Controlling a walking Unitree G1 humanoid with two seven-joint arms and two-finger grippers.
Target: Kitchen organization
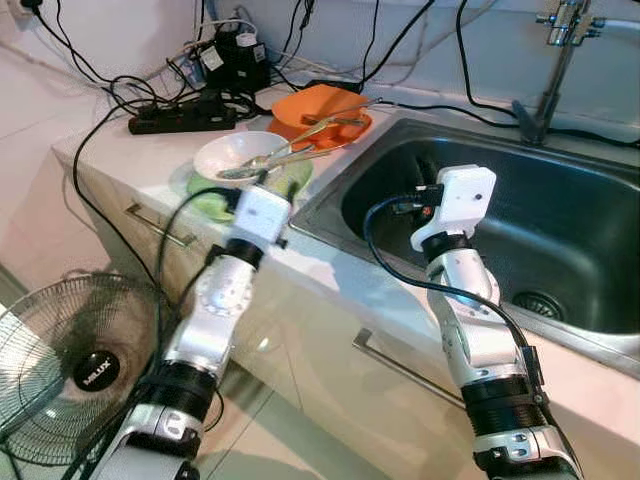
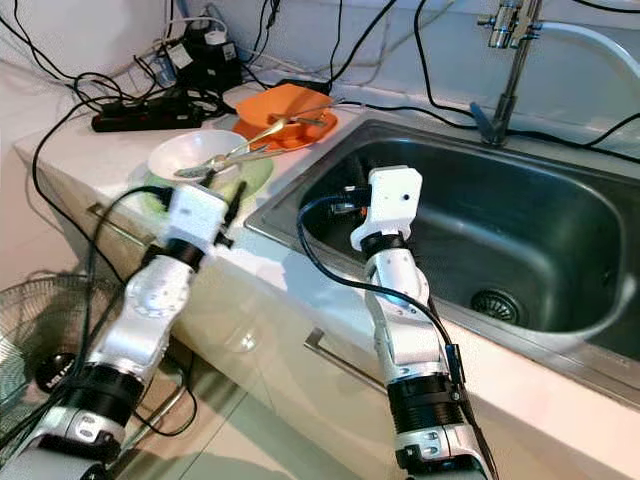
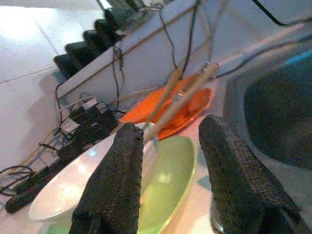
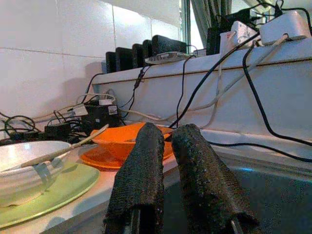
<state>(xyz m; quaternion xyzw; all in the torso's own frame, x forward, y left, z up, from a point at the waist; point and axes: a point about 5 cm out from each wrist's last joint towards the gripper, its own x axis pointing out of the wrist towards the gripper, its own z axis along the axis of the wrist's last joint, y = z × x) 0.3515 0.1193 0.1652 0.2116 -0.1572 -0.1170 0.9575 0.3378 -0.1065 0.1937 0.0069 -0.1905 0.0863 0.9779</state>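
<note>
A white bowl (image 1: 232, 154) sits on a light green plate (image 1: 291, 180) on the counter left of the steel sink (image 1: 580, 215). Long metal spoons (image 1: 292, 150) lean from the white bowl back to an orange bowl (image 1: 318, 106) on an orange plate (image 1: 345, 133). My left gripper (image 3: 171, 126) hovers at the counter's front edge, just short of the green plate, open, with the spoon handles (image 3: 183, 92) beyond its fingers. My right gripper (image 4: 169, 130) is held over the sink's left side, shut with nothing between its fingers, pointing toward the orange dishes.
A black power strip (image 1: 178, 119), adapters and tangled cables crowd the counter's back left. The faucet (image 1: 553, 70) rises behind the sink. A floor fan (image 1: 70, 360) stands low on the left. Drawer handles (image 1: 405, 368) run along the cabinet front.
</note>
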